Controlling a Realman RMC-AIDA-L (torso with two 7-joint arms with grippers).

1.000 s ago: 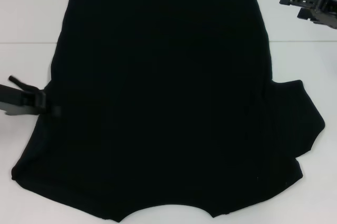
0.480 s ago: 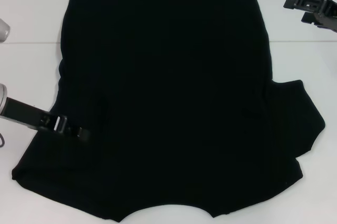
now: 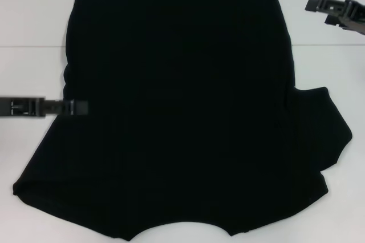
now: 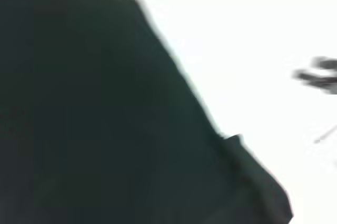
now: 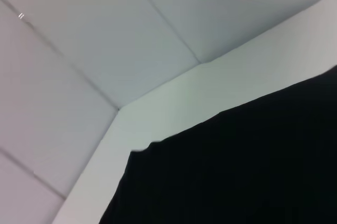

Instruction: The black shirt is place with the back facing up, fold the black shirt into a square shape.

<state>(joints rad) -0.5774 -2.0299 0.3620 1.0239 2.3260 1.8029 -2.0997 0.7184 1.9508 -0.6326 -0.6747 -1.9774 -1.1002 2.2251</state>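
The black shirt (image 3: 182, 106) lies spread flat on the white table, plain side up, with no lettering showing. One short sleeve (image 3: 322, 129) sticks out on the right; on the left the cloth ends in a straight slanted edge. My left gripper (image 3: 80, 106) reaches in level from the left, its tip just over the shirt's left edge at mid height. My right gripper (image 3: 320, 12) hovers open off the shirt, above the table beside the far right corner. The left wrist view shows the black shirt (image 4: 105, 129) blurred, and the right wrist view shows a corner of the black shirt (image 5: 237, 171).
The white table (image 3: 34, 20) shows bare strips to the left and right of the shirt. The shirt's neck end nearly reaches the bottom of the head view. In the right wrist view, the table's edge (image 5: 158, 98) and grey panels lie beyond it.
My left gripper has swung from lower down on the shirt's left side up to mid height at the edge. The right gripper has barely shifted. The shirt lies as before.
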